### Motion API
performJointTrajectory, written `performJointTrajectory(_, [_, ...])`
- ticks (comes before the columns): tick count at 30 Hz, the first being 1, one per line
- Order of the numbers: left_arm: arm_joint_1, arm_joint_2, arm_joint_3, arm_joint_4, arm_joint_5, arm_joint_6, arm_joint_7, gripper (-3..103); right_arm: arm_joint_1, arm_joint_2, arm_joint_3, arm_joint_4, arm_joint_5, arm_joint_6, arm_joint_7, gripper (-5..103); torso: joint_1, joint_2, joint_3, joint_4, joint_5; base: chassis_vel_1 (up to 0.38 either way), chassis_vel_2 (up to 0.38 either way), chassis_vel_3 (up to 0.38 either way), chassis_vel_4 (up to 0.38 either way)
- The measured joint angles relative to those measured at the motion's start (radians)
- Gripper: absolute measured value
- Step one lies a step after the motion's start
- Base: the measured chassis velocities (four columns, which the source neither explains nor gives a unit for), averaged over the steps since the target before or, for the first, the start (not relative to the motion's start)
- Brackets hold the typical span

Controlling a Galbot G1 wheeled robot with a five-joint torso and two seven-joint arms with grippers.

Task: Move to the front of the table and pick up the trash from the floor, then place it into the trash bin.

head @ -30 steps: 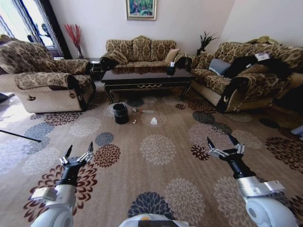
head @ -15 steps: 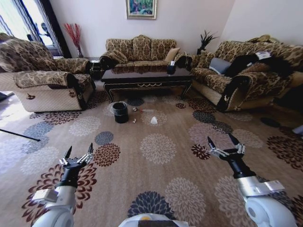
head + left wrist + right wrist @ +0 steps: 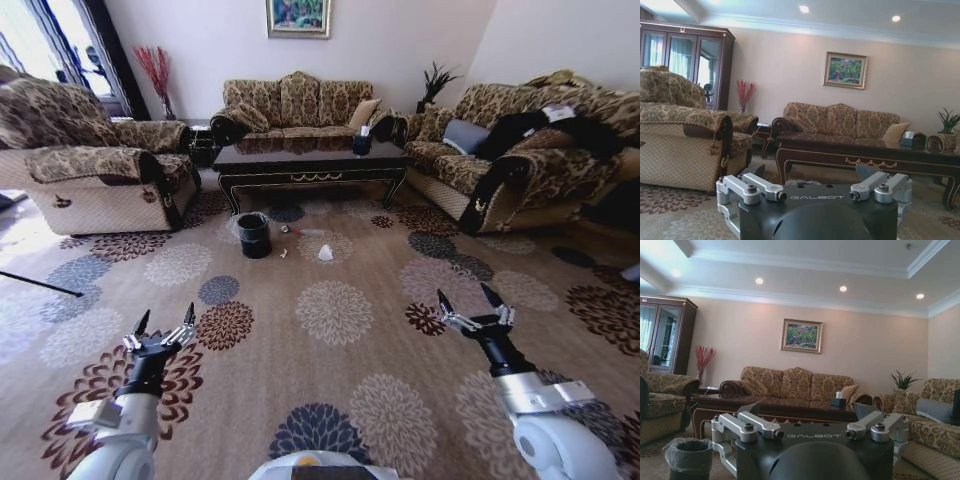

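Trash point(image 3: 325, 254) is scattered on the carpet point(image 3: 330, 315) beside the black bin point(image 3: 253, 235), just before the coffee table point(image 3: 310, 160); probably tissue and bottle. Approach should be kept straight, stopped short of the litter. Left gripper point(image 3: 160, 329) and right gripper point(image 3: 472, 305) are held wide open, empty, well apart from it.
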Motion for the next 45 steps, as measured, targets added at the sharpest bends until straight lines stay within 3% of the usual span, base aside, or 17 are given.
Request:
performJointTrajectory(27, [0.0, 0.0, 0.0, -0.004, 0.005, 0.0, 0.002, 100, 0.002, 0.005, -0.001, -0.008, -0.008, 0.011, -0.015, 100, -0.03, -0.096, -0.066, 0.0, -0.0001, 0.0, 0.0, 0.0, 0.0])
performJointTrajectory(33, [-0.002, 0.009, -0.001, -0.055, -0.075, 0.052, -0.009, 100, -0.002, 0.011, 0.0, -0.004, -0.002, 0.023, -0.022, 100, -0.036, -0.121, -0.085, 0.0, 0.0001, 0.0, 0.0, 0.0, 0.0])
performJointTrajectory(45, [0.0, 0.013, -0.001, -0.016, -0.028, 0.028, -0.008, 100, -0.014, 0.024, -0.002, 0.005, -0.001, 0.026, -0.025, 100, -0.047, -0.16, -0.113, 0.0, -0.0002, 0.0, 0.0, 0.0, 0.0])
